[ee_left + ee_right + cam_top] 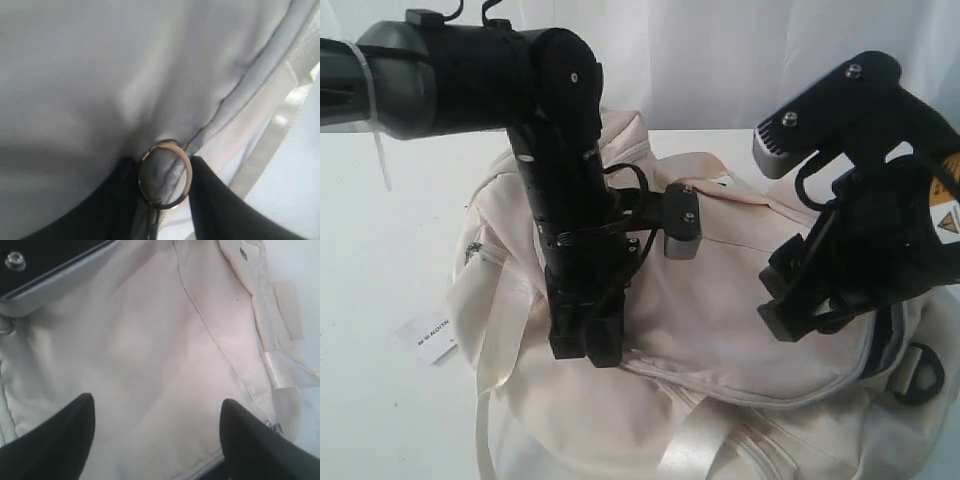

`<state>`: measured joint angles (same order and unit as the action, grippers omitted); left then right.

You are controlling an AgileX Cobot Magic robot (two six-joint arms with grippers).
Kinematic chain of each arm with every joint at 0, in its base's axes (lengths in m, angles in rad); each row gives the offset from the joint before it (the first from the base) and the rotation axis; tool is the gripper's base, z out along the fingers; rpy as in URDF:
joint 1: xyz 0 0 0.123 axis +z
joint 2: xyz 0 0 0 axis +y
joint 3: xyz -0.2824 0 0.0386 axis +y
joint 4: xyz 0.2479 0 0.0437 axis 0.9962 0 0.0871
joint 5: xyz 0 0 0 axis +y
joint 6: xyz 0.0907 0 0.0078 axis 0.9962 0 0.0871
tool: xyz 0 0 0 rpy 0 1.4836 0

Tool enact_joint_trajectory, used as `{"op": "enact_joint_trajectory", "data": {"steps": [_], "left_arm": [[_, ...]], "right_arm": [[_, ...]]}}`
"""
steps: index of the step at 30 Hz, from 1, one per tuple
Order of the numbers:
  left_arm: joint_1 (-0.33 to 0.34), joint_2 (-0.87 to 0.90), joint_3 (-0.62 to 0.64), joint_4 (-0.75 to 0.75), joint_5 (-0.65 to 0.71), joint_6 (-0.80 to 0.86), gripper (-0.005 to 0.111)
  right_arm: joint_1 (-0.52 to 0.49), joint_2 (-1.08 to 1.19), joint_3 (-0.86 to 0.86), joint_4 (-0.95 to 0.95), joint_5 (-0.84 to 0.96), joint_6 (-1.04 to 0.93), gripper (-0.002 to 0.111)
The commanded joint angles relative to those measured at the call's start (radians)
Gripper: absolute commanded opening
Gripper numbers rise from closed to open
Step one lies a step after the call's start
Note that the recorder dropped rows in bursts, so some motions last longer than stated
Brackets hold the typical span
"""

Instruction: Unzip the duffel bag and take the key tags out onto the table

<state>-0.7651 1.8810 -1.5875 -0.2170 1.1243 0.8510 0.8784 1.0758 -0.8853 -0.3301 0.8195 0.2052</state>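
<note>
large cream-white fabric duffel bag (pixel 720 300) lies slumped on the plain white tabletop (pixel 380 250), grey zipper (pixel 245 95) apparently partly open, metal ring pull (pixel 165 174) upright, satin straps (pixel 700 440) trailing forward.

White curtain (pixel 720 50) behind — bright, even light

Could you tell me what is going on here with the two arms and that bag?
Two robot arms are working over a cream duffel bag lying on the white table. The left gripper is down on the bag with its fingers on either side of a metal ring, apparently the zipper pull. I cannot tell whether it grips it. The right gripper hangs open above the fabric, holding nothing. The zipper looks partly open, and no key tags are in view.
</note>
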Motion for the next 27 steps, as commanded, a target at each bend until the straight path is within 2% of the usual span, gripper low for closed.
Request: {"op": "enact_joint_trajectory", "data": {"steps": [1,10,13,16,19,21,24,27], "left_arm": [[-0.004,-0.053,-0.041,-0.028,0.097,-0.009,0.0],[-0.004,-0.129,-0.116,-0.066,0.097,-0.009,0.0],[-0.004,-0.136,-0.116,-0.063,0.097,-0.045,0.0],[-0.004,-0.136,-0.116,-0.06,0.097,-0.051,0.0],[-0.004,-0.136,-0.112,-0.03,0.097,-0.067,0.0],[-0.004,-0.13,-0.064,0.028,0.097,-0.129,0.0],[-0.004,-0.11,-0.021,0.063,0.097,-0.166,0.012],[-0.004,-0.085,-0.003,0.065,0.095,-0.193,0.038]], "right_arm": [[-0.003,-0.006,0.003,-0.011,-0.003,0.008,0.066],[-0.003,-0.005,0.003,-0.011,-0.008,-0.006,0.066],[-0.003,-0.005,0.056,0.012,-0.141,-0.044,0.066],[-0.003,-0.003,0.127,0.082,-0.285,-0.205,0.066],[-0.003,-0.003,0.131,0.075,-0.296,-0.228,0.066],[-0.003,-0.003,0.131,0.075,-0.296,-0.228,0.066],[-0.003,-0.003,0.131,0.077,-0.295,-0.226,0.066],[-0.003,-0.003,0.131,0.088,-0.295,-0.224,0.066]]}}
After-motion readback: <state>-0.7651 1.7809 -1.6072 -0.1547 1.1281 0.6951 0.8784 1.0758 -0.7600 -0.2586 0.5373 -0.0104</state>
